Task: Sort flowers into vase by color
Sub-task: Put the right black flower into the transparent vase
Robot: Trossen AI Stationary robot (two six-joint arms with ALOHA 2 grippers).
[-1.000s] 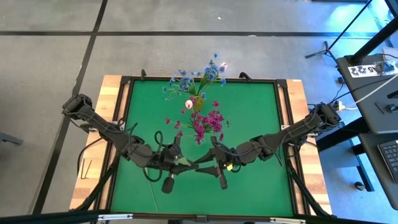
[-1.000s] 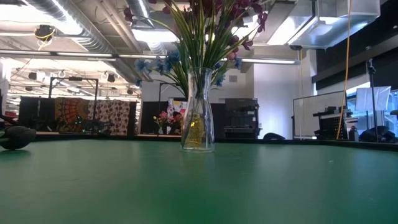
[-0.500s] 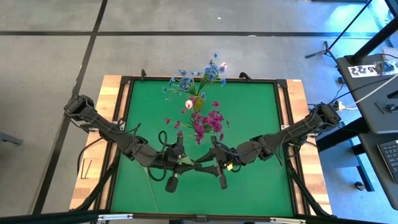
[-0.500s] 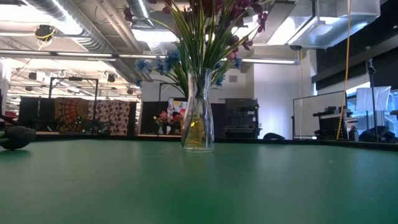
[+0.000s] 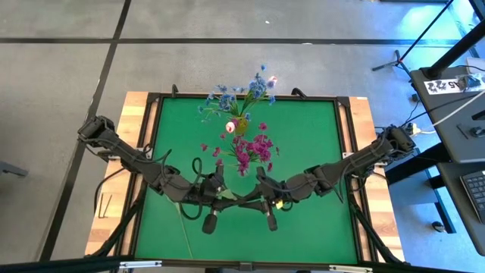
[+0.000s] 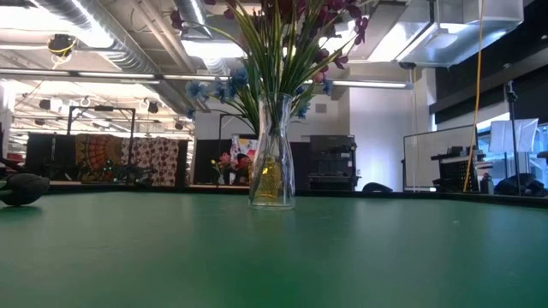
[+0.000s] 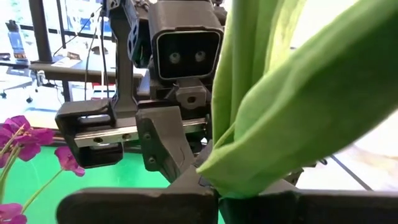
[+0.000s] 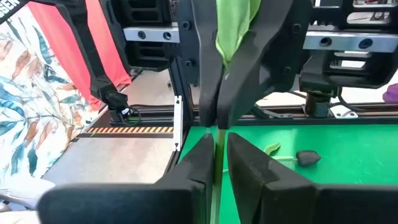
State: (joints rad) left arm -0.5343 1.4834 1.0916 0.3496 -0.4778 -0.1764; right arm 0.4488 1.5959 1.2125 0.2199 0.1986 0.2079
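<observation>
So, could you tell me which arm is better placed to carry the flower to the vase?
Probably right: the right gripper has the bare stem between its fingers, the left gripper only the leaves; the vase is about equally far from both.

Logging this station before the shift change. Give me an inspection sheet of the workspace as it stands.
Surface: green mat in a black frame.
Job's things: glass vase holding blue flowers and magenta flowers; one green stem gripped by the left arm only.
Clutter: dark bud lying on the mat.
End effectors: left end effector shut on the stem and right end effector part open around it, near the front edge.
Cables: one near a stand on the floor.
Surroundings: desk with keyboard.
</observation>
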